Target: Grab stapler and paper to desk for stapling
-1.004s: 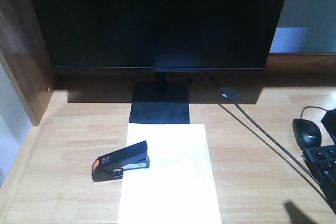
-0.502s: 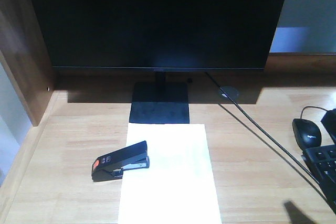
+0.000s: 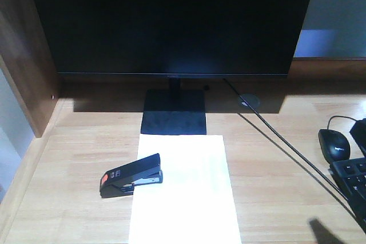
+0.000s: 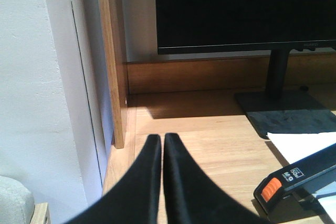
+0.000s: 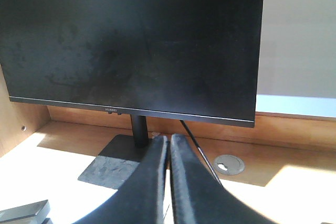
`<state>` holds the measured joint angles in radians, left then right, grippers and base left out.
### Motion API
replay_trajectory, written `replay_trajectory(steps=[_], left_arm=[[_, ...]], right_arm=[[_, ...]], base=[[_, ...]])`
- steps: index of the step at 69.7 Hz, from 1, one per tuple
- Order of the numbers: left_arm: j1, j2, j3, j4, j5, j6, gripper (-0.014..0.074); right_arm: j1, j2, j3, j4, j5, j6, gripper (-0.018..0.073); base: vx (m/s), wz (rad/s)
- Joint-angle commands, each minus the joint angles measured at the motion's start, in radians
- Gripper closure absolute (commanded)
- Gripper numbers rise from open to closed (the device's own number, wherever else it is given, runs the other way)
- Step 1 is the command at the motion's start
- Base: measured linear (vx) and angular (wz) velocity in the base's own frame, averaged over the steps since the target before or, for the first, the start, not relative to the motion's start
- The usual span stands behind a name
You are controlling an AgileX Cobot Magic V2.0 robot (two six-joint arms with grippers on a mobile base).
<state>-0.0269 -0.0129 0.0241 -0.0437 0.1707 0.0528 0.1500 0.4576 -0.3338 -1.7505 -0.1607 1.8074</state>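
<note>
Lying unmoved since a second ago, stapler [image 3: 131, 175] resting across left edge of paper [image 3: 186, 190] on desk [image 3: 274, 175]. Left gripper [image 4: 161, 145] and right gripper [image 5: 169, 144] hanging closed, empty. Placement seeming complete.

From the front view I lose the paper [image 3: 186, 190] at the bottom edge, and the keyboard [image 3: 353, 182] runs off the lower right. On my left wrist view the stapler [image 4: 299, 179] is clipped at the right edge, but its label readable.
</note>
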Motion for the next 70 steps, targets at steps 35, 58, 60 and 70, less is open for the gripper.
replay_trajectory(steps=[35, 58, 60, 70], left_arm=[[0.001, -0.015, 0.011, -0.01, -0.071, -0.009, 0.0603], [0.001, -0.015, 0.011, -0.01, -0.071, -0.009, 0.0603], [0.001, -0.015, 0.011, -0.01, -0.071, -0.009, 0.0603], [0.001, -0.015, 0.011, -0.01, -0.071, -0.009, 0.0603]], right_arm=[[0.0, 0.003, -0.03, -0.047, 0.012, -0.007, 0.0565], [0.0, 0.003, -0.03, -0.046, 0.012, -0.007, 0.0565], [0.0, 0.003, -0.03, -0.046, 0.015, -0.007, 0.0565], [0.0, 0.003, -0.03, 0.017, 0.035, -0.037, 0.0565]], base=[[0.0, 0.0], [0.0, 0.0], [0.0, 0.0], [0.0, 0.0]])
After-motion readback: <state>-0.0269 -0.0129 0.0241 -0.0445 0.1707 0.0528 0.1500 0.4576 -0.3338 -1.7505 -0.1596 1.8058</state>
